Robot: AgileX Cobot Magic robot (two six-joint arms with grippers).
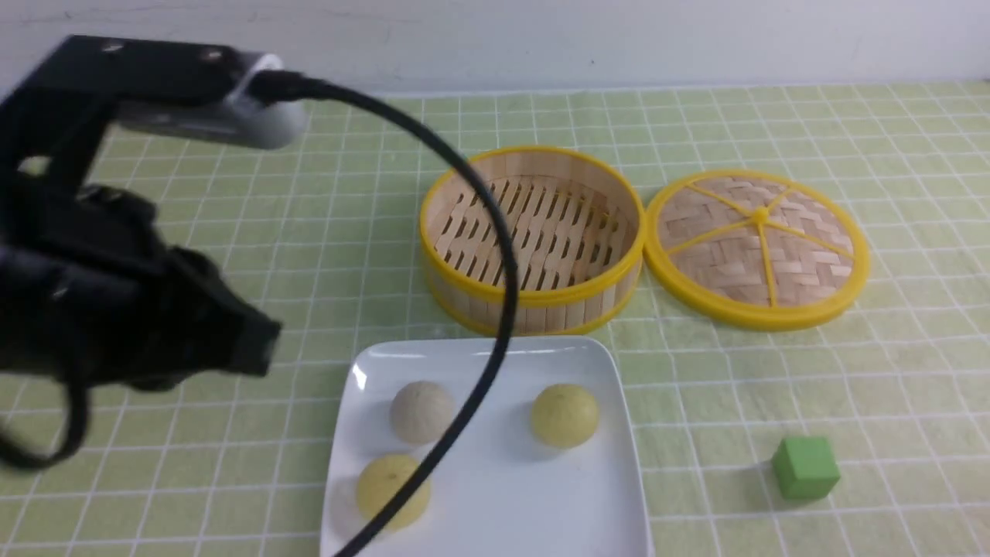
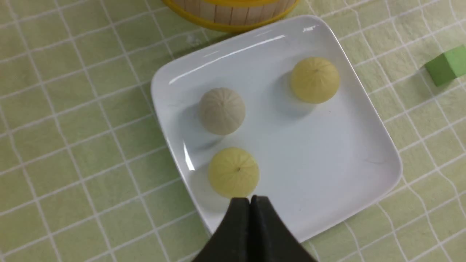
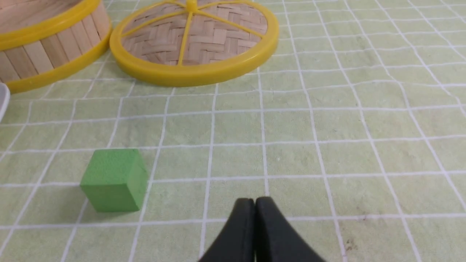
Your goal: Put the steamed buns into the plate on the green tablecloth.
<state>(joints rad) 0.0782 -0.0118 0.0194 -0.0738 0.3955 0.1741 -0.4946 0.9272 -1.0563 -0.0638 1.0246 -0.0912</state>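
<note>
Front view: left arm blurred, cut by left edge; cable hides part of plate, whose near edge is cut off.

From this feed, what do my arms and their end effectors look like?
The left arm is bulky and black with a silvery rounded cylinder and a thick black cable looping off it. Both end effectors, left and right, show dark, tapering fingertips.

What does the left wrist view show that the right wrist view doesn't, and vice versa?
Left wrist only: the greyish-white bun and both yellow buns, all on the plate.
Right wrist only: the woven lid.
Both: the green cube, the tablecloth, parts of the steamer and plate.
</note>
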